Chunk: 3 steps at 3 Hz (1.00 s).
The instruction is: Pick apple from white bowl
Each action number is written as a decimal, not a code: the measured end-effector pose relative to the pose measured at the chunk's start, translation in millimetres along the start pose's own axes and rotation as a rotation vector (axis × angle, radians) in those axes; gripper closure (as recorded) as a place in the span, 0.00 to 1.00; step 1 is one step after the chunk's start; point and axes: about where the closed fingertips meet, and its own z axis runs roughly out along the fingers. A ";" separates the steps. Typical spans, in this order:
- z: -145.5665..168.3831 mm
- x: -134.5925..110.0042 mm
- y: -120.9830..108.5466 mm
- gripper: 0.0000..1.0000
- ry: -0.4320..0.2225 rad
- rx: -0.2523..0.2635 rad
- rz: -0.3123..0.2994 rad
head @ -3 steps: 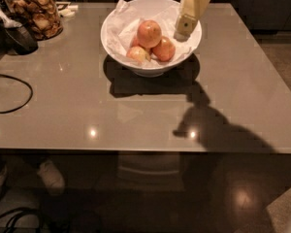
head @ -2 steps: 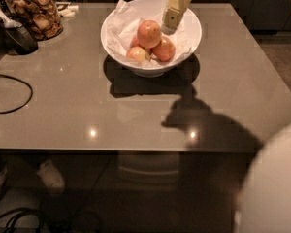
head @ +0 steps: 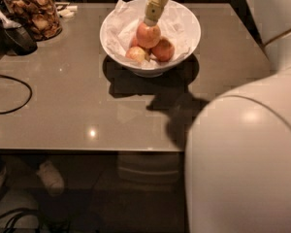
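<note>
Near the far edge of the bench (head: pixel 77 96), the gripper (head: pixel 152 20) is above the apple (head: pixel 148 36) in the white bowl (head: pixel 186 41), presumably to grasp it. It is not holding anything.

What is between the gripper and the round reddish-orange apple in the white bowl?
Nothing. In the camera view the gripper is above the round reddish-orange apple, inside the deep white bowl.

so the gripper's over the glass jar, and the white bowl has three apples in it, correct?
Not quite. The gripper is not over the glass jar. The camera view shows it above the white bowl, its tip over the apple. The bowl holds four: that one, a pale yellowish apple and two reddish apples.
</note>
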 end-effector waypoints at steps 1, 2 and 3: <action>8.9 -10.5 -13.8 0.15 -0.005 0.016 0.008; 18.4 -13.5 -26.1 0.16 -0.006 0.028 0.027; 31.5 -9.8 -35.1 0.14 -0.002 0.026 0.054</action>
